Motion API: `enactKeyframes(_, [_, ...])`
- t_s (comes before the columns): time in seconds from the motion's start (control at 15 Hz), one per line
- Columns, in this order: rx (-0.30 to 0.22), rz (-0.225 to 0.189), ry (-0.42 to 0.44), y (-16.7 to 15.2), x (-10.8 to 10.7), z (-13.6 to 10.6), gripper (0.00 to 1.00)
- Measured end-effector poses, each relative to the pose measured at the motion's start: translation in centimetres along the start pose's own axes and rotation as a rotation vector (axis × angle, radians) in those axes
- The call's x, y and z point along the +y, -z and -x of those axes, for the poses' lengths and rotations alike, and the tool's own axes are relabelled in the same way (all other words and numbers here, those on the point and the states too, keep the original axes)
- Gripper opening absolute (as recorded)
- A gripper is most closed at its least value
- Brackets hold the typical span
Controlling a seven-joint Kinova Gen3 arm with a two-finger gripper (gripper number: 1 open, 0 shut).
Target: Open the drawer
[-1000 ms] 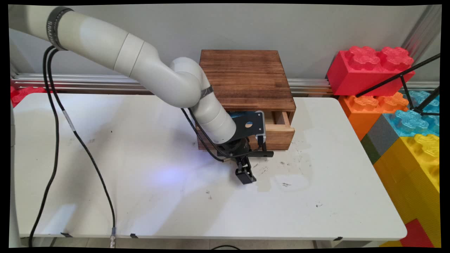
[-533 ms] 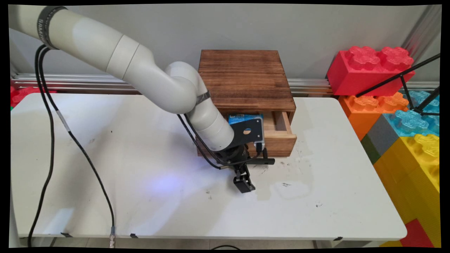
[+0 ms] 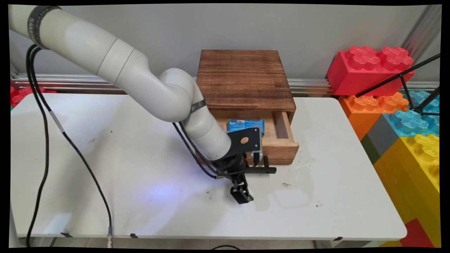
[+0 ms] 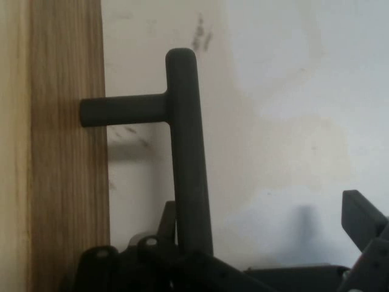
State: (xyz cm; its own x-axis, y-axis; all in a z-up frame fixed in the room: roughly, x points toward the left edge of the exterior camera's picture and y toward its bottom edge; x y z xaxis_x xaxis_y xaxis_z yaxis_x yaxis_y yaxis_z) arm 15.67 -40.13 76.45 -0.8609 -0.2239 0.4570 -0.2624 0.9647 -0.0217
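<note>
A dark wooden box (image 3: pixel 246 77) stands at the table's back, and its light wooden drawer (image 3: pixel 281 149) is pulled partway out. A blue packet (image 3: pixel 246 125) lies inside the drawer. The drawer's black T-shaped handle (image 3: pixel 265 170) (image 4: pixel 182 146) sticks out from its front. My gripper (image 3: pixel 251 178) (image 4: pixel 267 228) is open and straddles the handle bar. One finger (image 4: pixel 168 220) sits between the bar and the drawer front, against the bar. The other finger (image 3: pixel 242 194) (image 4: pixel 361 222) stands well off the bar, over the table.
The white table (image 3: pixel 140 196) carries scuff marks in front of the drawer. Large toy bricks in red (image 3: pixel 369 70), orange, blue and yellow (image 3: pixel 415 168) are stacked past the right edge. A black tripod leg (image 3: pixel 397 79) crosses them. Black cables (image 3: pixel 59 140) hang at left.
The drawer has slid further out toward the near side, drawn by the handle, with my gripper moving the same way. More of the blue packet now shows.
</note>
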Motion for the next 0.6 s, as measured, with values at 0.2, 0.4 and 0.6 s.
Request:
enactKeyframes(0.2, [0.004,0.013,-0.002,0.2,1.1,0.2,1.00])
enactKeyframes(0.4, [0.007,0.021,0.003,0.3,2.1,0.3,1.00])
enactKeyframes(0.6, [0.008,0.026,0.013,0.4,2.8,0.4,1.00])
